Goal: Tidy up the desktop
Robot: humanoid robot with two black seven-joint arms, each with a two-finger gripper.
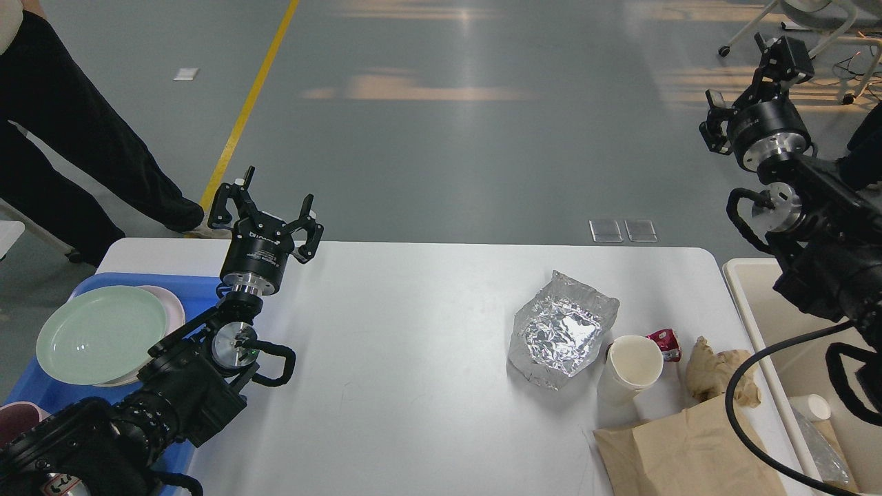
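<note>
The white desktop point(413, 358) fills the lower middle of the head view. On its right part lie a crumpled foil tray point(561, 331), a white paper cup point(630, 368) standing upright, a small red packet point(667, 341), a crumpled brown paper wad point(716, 375) and a flat brown paper bag point(682, 451). My left gripper point(265, 207) is open and empty above the desktop's far left edge. My right gripper point(754, 86) is open and empty, raised high at the far right, well above the bin.
A blue tray point(31, 393) at the left holds a pale green plate point(100, 334) on a pink plate, and a pink cup point(17, 420). A cream-white bin point(758, 303) stands right of the desktop with trash inside. A person's legs point(76, 151) are at the far left.
</note>
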